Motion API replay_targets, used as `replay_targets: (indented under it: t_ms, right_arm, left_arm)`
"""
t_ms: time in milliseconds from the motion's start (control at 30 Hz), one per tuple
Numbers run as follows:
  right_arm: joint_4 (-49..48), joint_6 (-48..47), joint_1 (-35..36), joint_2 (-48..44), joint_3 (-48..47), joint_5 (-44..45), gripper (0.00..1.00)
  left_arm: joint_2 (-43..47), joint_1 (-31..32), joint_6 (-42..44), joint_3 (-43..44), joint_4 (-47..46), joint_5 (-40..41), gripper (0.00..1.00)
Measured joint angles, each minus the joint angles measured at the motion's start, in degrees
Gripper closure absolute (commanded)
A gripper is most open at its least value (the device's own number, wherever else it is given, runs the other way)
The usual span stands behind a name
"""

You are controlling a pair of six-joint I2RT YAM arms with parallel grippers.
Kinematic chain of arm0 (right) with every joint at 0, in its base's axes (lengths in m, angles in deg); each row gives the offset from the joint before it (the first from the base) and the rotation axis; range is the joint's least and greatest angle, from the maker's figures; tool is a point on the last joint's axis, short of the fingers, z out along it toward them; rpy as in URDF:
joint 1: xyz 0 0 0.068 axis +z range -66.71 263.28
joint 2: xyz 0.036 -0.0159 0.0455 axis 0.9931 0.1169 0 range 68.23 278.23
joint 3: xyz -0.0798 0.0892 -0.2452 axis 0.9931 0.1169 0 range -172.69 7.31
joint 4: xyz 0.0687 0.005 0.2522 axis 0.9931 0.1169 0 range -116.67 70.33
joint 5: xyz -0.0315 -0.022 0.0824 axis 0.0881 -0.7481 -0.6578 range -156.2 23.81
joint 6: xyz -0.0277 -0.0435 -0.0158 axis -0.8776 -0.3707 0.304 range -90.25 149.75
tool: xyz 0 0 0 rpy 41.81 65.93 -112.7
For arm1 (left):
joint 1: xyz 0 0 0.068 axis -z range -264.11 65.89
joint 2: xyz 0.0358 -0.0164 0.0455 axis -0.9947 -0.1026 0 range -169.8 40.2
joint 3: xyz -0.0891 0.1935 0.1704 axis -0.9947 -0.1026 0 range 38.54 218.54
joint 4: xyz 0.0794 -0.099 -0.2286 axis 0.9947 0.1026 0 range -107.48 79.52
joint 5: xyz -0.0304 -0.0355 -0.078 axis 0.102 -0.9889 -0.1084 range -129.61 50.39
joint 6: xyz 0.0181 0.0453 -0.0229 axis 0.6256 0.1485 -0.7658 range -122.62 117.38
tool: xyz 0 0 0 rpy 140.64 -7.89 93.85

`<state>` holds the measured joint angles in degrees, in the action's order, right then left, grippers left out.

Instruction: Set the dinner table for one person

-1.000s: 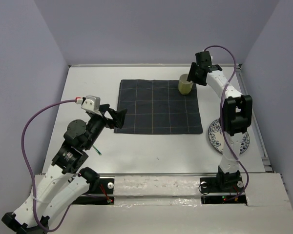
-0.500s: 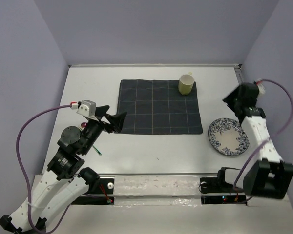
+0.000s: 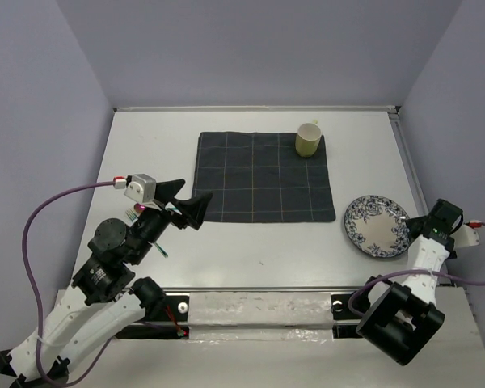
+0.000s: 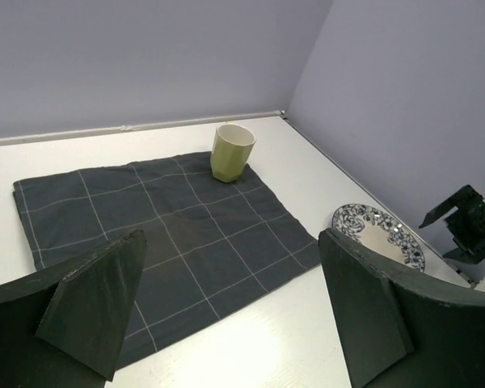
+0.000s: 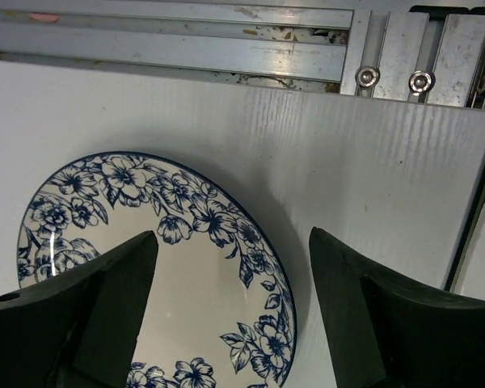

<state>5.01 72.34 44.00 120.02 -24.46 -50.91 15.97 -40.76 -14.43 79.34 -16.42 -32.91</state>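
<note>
The white dinner table [image 3: 250, 250] holds a dark navy checked mat [image 3: 263, 178] at its middle. A yellow-green cup [image 3: 308, 139] stands upright on the mat's far right corner. A blue-flowered white plate [image 3: 377, 226] lies on the table right of the mat. My left gripper [image 3: 186, 200] is open and empty, hovering at the mat's near left corner. My right gripper [image 3: 430, 225] is open and empty just right of the plate. In the right wrist view it [image 5: 230, 307] straddles the rim of the plate [image 5: 145, 267]. The left wrist view shows the mat [image 4: 162, 234], cup [image 4: 231, 152] and plate [image 4: 380, 234].
A thin green-tipped thing [image 3: 160, 251] and something pink [image 3: 133, 212] lie mostly hidden under my left arm. A metal rail [image 5: 226, 40] runs along the table's right edge. Purple walls close in the back and sides.
My right arm has swung away from the cup at the back, out to the right and down beside the plate. My left gripper has drifted slightly nearer.
</note>
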Motion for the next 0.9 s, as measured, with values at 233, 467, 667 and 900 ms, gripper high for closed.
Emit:
replay_targets:
  t_ms: [233,467,667,900]
  right_arm:
    - [0.3,0.5,-0.2,4.0,0.0,-4.2,0.10]
    - [-2.7,1.5,-0.2,5.8,5.7,-15.9,0.32]
    - [-9.8,5.6,-0.4,4.9,8.9,-23.4,0.39]
    - [-23.6,12.9,-0.5,3.0,17.6,-29.7,0.80]
  left_arm:
    - [0.4,2.1,0.0,0.0,0.1,0.5,0.01]
    - [0.6,2.6,0.0,0.0,0.1,0.7,0.01]
    - [0.5,2.6,0.0,0.0,0.1,0.7,0.01]
    - [-1.1,2.6,0.2,0.0,0.1,0.7,0.01]
